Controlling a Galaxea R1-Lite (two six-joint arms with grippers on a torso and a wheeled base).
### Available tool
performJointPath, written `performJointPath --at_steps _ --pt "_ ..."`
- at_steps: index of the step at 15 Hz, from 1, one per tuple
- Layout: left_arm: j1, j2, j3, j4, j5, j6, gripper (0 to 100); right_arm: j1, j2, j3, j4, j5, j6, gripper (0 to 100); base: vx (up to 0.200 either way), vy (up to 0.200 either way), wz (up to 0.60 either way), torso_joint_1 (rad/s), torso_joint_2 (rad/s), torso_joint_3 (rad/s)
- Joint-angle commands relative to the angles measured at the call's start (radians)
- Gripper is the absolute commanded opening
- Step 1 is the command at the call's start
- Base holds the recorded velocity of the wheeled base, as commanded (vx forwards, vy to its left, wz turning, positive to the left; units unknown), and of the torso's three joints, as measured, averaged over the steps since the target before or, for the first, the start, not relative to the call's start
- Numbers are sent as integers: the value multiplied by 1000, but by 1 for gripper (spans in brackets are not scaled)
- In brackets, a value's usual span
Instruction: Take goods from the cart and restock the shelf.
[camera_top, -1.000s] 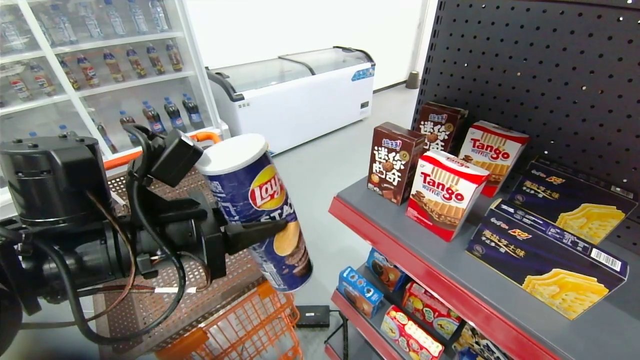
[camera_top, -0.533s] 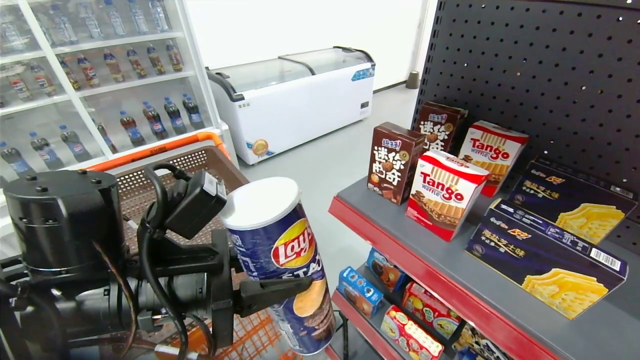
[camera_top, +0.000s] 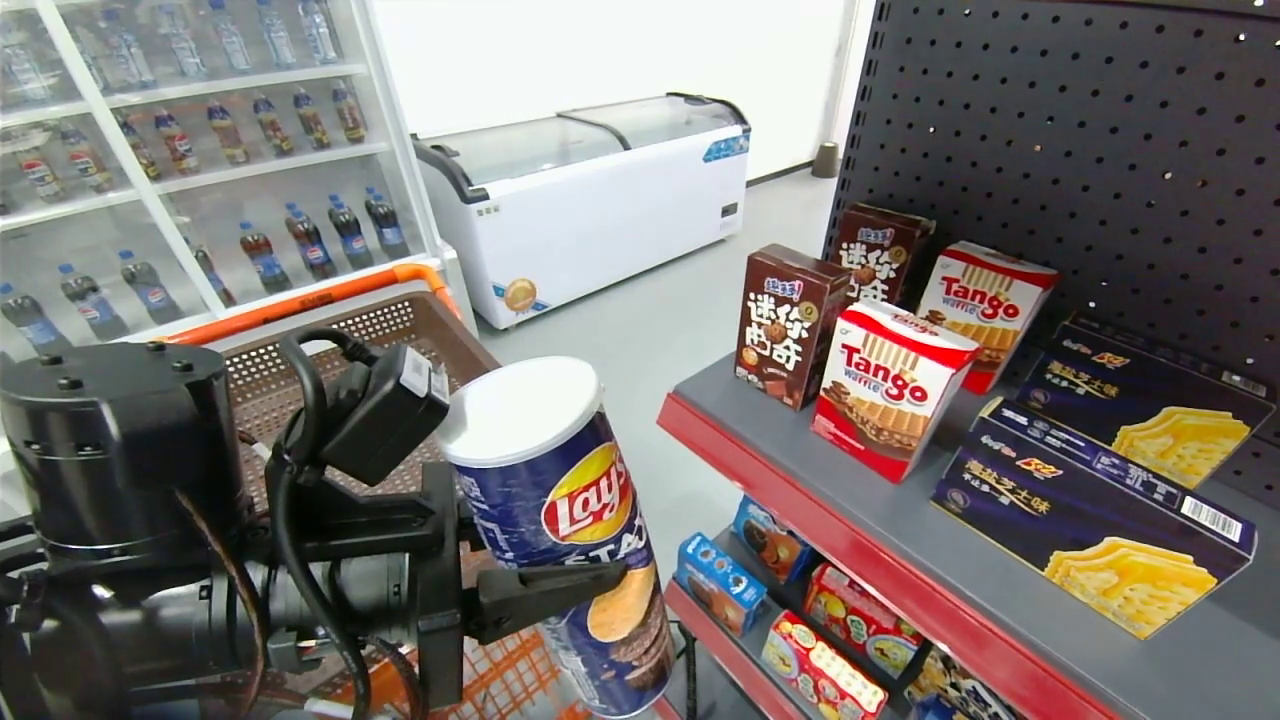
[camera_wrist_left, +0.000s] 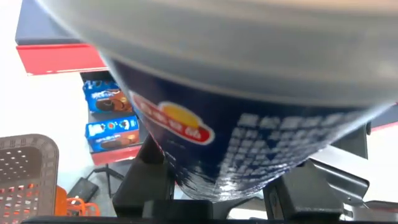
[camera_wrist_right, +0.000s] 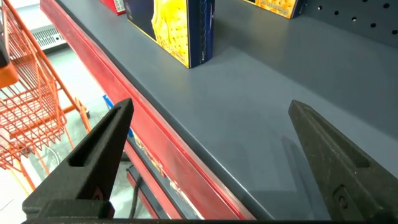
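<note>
A tall blue chip can (camera_top: 570, 520) with a white lid hangs tilted in the air, left of the shelf, with my left gripper (camera_top: 520, 570) shut on its middle. From the left wrist the same chip can (camera_wrist_left: 249, 124) looms close between the black fingers (camera_wrist_left: 323, 183). The grey shelf (camera_top: 900, 520) with a red front edge carries brown and red-white snack boxes and dark blue cracker boxes. My right gripper (camera_wrist_right: 217, 162) is open just above a bare stretch of the shelf (camera_wrist_right: 249, 112), nothing between its fingers.
The orange cart (camera_top: 380, 330) with a brown perforated tray stands behind the left arm. Lower shelf rows hold small snack packs (camera_top: 780, 600). A pegboard wall (camera_top: 1080, 150) backs the shelf. A white chest freezer (camera_top: 590, 190) and a drinks cooler (camera_top: 180, 150) stand farther off.
My left arm carried the chip can down and to the right, from over the cart toward the shelf; over the last half second it barely shifted. The shelf goods have not moved.
</note>
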Motion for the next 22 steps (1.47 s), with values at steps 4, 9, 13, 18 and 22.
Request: performJointPath --at_steps 4,9,13,18,22 --pt "-5 -15 3 1 -23 20 0 0 1 0 0 1 -1 100 0 0 0 0 0 0" --pt "-5 -19 3 1 -33 24 0 0 1 0 0 1 -1 100 0 0 -480 0 4 4" --pt "-76 -47 6 3 -35 24 0 0 1 0 0 1 -1 100 0 0 -600 4 4 0" --pt "-94 -53 3 1 -35 24 0 0 1 0 0 1 -1 100 0 0 -600 4 4 2" --pt "-93 -52 5 1 -33 24 0 0 1 0 0 1 -3 100 0 0 -600 0 5 4"
